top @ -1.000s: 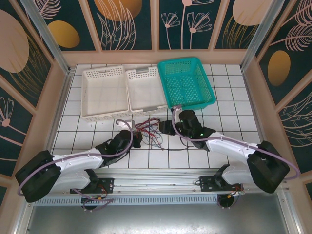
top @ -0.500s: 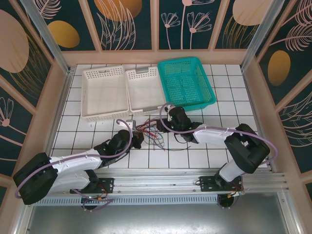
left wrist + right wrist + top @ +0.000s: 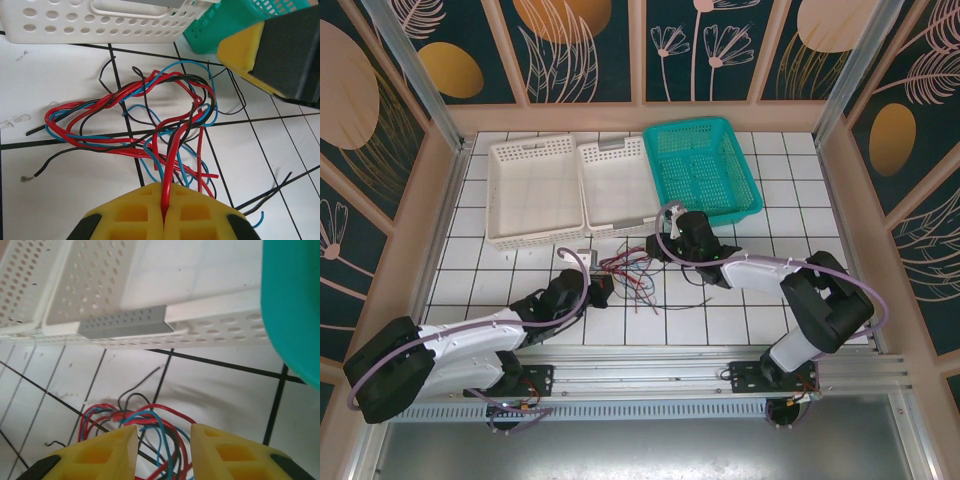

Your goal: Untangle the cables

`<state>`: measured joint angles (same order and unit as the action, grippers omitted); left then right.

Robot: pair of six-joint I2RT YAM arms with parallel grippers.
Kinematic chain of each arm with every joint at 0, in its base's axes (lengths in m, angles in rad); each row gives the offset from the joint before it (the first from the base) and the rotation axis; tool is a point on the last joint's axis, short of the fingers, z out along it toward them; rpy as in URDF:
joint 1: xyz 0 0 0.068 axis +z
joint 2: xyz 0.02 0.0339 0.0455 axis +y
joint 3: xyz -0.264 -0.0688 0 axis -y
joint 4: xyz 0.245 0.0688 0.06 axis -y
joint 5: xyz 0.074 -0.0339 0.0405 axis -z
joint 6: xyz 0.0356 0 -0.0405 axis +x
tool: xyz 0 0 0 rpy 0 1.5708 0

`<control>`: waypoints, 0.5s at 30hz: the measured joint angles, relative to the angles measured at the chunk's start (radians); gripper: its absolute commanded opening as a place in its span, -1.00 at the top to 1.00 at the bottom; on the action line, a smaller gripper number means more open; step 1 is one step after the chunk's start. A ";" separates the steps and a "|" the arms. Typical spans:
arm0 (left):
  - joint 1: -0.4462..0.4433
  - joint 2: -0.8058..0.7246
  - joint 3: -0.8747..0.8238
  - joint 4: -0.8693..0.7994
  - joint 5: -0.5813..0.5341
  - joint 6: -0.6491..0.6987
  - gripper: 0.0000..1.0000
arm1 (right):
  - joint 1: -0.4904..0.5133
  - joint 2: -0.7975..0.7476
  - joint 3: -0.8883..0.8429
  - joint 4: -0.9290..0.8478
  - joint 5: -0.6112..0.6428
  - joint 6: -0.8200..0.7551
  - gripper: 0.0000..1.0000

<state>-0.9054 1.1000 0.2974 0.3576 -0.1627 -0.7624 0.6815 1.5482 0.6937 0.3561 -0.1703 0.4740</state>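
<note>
Working on the table (image 3: pixel 790 255), between the white baskets (image 3: pixel 535 238) and teal basket (image 3: pixel 720 214) at the far side and my arm bases at the near edge. The cables (image 3: pixel 625 268) lie as one loose knot of red, black and blue loops on the tiles just in front of the baskets, with stray ends trailing toward me.

Left gripper (image 3: pixel 165 215): jaws together, clamped on a red cable (image 3: pixel 168 160) at the near side of the knot. Right gripper (image 3: pixel 162 440): jaws apart, poised over the far loops, nothing pinched that I can make out.

Judgement: the left is the anchor, the right is the puller.
- Hold the left clamp where it is, raised above the tiles.
- Bring the right down on one loop only; the strands cross closely there, so two could get caught.
- Pull slowly, away from the left and clear of the basket walls.
- If the whole knot drags, let go and choose a looser loop.
</note>
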 measured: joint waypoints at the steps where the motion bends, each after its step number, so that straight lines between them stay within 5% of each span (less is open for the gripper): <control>1: 0.000 0.000 0.000 0.000 0.001 0.000 1.00 | -0.002 0.000 -0.004 0.014 -0.013 0.001 0.34; 15: 0.000 -0.019 0.000 -0.002 0.002 0.005 1.00 | -0.002 0.011 -0.074 0.067 -0.066 -0.004 0.30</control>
<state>-0.9054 1.0813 0.2970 0.3553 -0.1604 -0.7578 0.6800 1.5589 0.6197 0.4229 -0.2363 0.4698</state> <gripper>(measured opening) 0.038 0.348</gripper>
